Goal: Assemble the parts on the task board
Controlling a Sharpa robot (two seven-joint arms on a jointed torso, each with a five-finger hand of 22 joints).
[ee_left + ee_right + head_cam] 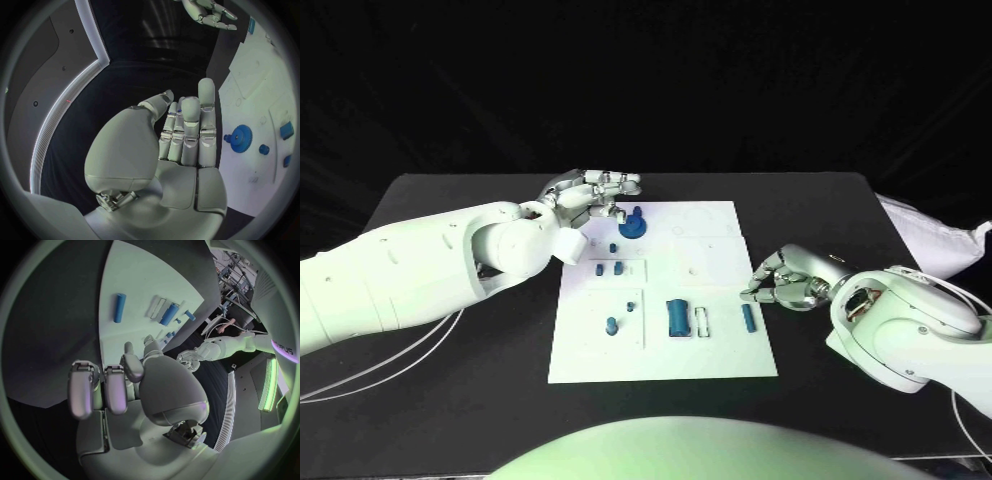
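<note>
The white task board (711, 355) (256, 75) (144, 285) lies mid-table with several blue parts on it. A blue gear (633, 226) (239, 138) stands near its far left corner. My left hand (596, 192) (181, 135) hovers just beside the gear, fingers straight and together, thumb tip held apart from them; nothing is in its grip. My right hand (783, 280) (125, 385) sits at the board's right edge, fingers curled in with nothing seen in them. A slim blue cylinder (749, 318) (119, 307) lies just in front of it.
A larger blue block (678, 317) (169, 314) and a white bar (702, 322) lie near the board's front. Small blue pieces (606, 268) sit left of centre. White cloth (942, 245) lies at the table's right edge. Cables (387, 370) trail under the left arm.
</note>
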